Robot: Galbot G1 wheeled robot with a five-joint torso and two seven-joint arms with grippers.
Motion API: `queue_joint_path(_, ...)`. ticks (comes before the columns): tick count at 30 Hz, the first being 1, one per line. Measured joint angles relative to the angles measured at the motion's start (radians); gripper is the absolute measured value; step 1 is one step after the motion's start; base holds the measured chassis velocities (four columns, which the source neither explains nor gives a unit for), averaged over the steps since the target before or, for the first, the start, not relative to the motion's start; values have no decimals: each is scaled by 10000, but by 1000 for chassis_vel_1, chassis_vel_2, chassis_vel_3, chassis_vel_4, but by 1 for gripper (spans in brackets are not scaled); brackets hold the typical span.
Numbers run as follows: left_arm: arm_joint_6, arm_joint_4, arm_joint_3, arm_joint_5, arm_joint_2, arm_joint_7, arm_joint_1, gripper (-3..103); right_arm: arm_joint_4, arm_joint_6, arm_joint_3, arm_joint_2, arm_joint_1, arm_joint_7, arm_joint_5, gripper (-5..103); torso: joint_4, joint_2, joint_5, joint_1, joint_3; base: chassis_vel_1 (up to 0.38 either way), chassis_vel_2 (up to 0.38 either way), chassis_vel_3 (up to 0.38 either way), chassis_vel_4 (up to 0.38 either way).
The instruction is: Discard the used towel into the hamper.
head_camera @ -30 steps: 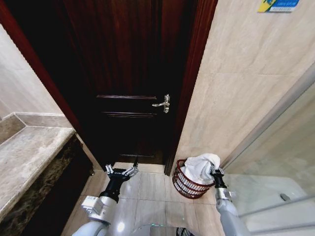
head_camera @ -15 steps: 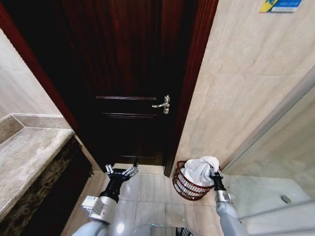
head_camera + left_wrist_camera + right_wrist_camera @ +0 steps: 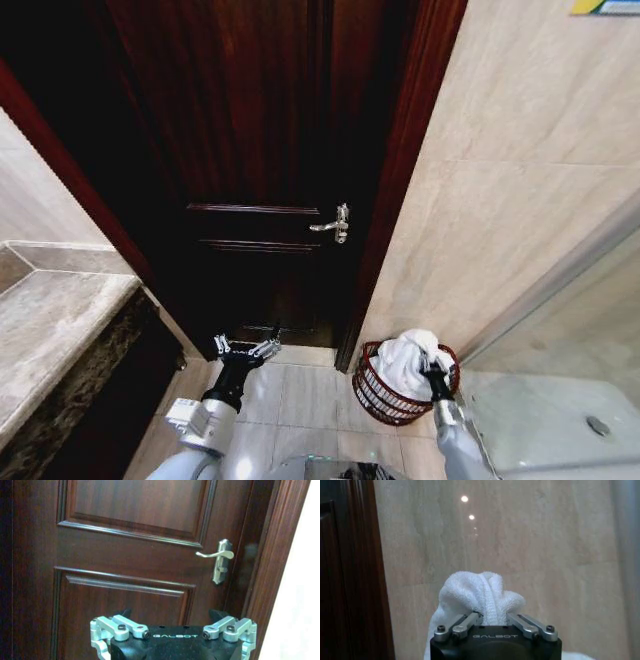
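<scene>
We found the hamper (image 3: 385,392) wedged between door frame (image 3: 385,250) and glass panel (image 3: 560,290), its mouth plugged by the towel (image 3: 405,360). Tiled floor (image 3: 300,390) lay open between our pincers; stone desk (image 3: 50,330) walled the left.

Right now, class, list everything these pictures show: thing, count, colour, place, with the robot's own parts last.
towel: one, white, bunched in the hamper, top pinched by the right gripper.
hamper: one, dark reddish-brown, on the floor by the door frame.
door: one, dark brown, ahead.
door handle: one, silver, on the door's right edge.
counter: one, grey stone, at the robot's left.
wall: beige tile, right of the door.
left gripper: open, empty, before the door.
right gripper: shut on the towel, over the hamper.
</scene>
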Motion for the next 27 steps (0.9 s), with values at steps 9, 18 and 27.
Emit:
queue_joint_path(9,0,0,0,0,-1,0,0,100,-962,-4,-50,-398,302,-6,-131,13,4,2,-1,0,0,0,0,0,0)
queue_joint_path(18,0,0,0,0,-1,0,0,100,-1444,-1230,11,-564,948,365,-1193,13,5,2,0,1,0,0,0,0,0)
queue_joint_path(27,0,0,0,0,0,0,0,100,-1898,-2530,41,-383,1623,713,-2254,13,6,1,-1,1,1,0,0,0,0)
